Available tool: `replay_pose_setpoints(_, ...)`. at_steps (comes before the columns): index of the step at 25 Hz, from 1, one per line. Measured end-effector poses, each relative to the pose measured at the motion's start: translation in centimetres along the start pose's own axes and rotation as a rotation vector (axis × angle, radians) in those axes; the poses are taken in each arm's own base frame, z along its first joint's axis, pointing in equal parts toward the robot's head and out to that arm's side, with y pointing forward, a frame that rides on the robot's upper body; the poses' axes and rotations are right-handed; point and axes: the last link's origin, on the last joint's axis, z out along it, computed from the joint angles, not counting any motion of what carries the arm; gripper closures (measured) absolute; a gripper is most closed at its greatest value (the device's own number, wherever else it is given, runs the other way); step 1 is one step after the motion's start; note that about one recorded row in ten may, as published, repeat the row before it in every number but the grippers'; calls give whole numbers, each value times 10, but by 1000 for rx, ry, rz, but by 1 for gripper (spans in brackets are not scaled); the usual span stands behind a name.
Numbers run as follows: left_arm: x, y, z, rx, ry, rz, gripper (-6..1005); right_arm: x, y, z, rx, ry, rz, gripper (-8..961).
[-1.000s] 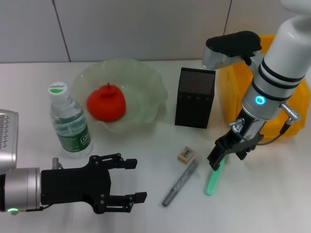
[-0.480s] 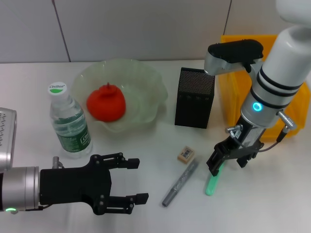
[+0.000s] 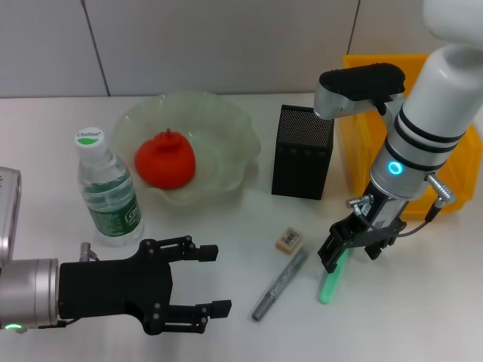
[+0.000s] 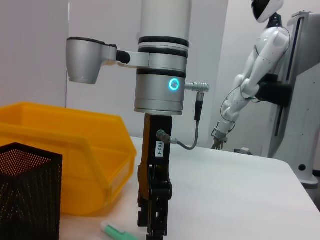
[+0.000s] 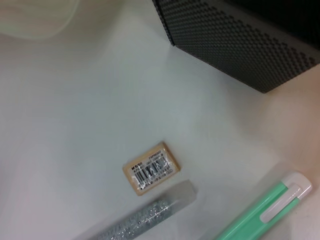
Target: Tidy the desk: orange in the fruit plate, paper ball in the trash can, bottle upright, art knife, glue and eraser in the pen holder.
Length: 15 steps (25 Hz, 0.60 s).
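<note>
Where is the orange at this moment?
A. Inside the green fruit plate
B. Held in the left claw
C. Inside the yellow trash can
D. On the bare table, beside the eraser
A: in the head view the orange sits inside the fruit plate, behind the upright bottle, while the left claw hovers open with nothing in it.

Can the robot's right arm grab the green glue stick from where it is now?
Probably yes. The right gripper hovers right over the glue, which lies flat on the desk with nothing on top of it; the art knife lies apart beside it.
</note>
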Motion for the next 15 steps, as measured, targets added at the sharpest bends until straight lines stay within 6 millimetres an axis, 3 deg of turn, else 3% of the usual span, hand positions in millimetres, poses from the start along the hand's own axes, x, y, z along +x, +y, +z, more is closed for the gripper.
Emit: replay_pose_setpoints(15,1,1,0,-1,7,0,188,-5,4,0,33,-16,-45,148)
